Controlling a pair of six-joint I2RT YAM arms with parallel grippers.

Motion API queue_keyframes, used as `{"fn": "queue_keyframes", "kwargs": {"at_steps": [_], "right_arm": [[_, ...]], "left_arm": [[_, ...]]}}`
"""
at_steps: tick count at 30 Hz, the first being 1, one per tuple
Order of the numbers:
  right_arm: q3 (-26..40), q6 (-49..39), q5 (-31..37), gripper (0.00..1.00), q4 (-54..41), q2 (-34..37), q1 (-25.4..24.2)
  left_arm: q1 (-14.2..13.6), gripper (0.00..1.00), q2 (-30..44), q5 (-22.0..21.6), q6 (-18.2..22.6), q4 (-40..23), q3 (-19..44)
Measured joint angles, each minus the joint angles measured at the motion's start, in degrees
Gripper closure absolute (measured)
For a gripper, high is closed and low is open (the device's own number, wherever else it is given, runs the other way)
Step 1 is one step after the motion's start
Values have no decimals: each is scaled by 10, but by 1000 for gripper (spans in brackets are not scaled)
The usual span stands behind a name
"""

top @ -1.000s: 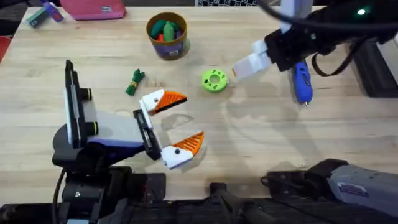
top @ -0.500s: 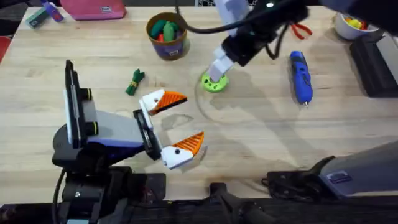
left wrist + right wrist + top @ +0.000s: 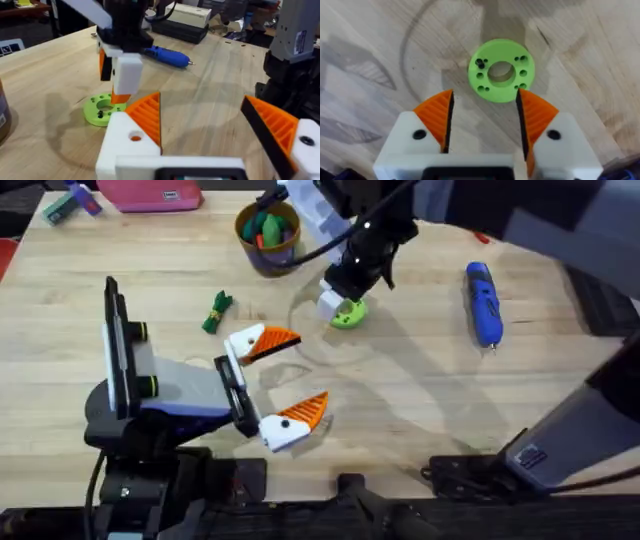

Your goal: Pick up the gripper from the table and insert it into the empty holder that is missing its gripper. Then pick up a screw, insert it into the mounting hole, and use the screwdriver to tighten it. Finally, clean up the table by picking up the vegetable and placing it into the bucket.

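The right gripper (image 3: 484, 120) is hovering just above the bright green round plastic disc (image 3: 501, 70), its white-and-orange fingers parted wide. The left gripper (image 3: 288, 380) is resting with fingers spread wide too

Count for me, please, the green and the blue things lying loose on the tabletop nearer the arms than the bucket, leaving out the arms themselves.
Green: 2, the disc and the leafy vegetable
Blue: 1, the screwdriver
Total: 3
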Motion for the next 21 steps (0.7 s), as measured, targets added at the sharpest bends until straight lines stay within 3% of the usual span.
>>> {"fn": "queue_keyframes", "kwargs": {"at_steps": [21], "right_arm": [[1, -2, 1, 402, 43, 59, 0]], "left_arm": [[0, 15, 0, 0, 0, 0, 0]]}}
